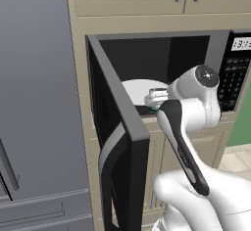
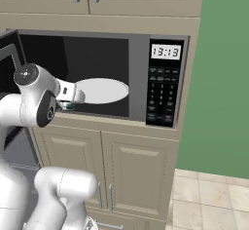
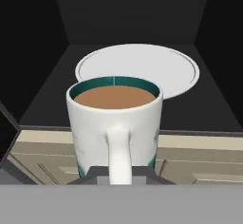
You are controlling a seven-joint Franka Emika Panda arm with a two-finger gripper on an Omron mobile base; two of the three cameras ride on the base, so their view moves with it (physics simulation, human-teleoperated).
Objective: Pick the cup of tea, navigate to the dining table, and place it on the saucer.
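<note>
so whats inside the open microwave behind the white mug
Behind the white mug with the teal-green band, held by its handle in the shut gripper, a round white turntable plate lies on the dark microwave floor. The plate's near edge is hidden by the mug.

Flat even rendered light, no clear source, no glare. Microwave point(image 2: 97, 73) inside is dark, near black in the hand view; white plate point(image 3: 142, 69) and cup point(image 3: 115, 123) stand out bright against it. Soft shading on the arm point(image 1: 188, 122), faint shadows under cabinets point(image 2: 102, 170). Low-res, slightly soft edges, no lens distortion
</note>
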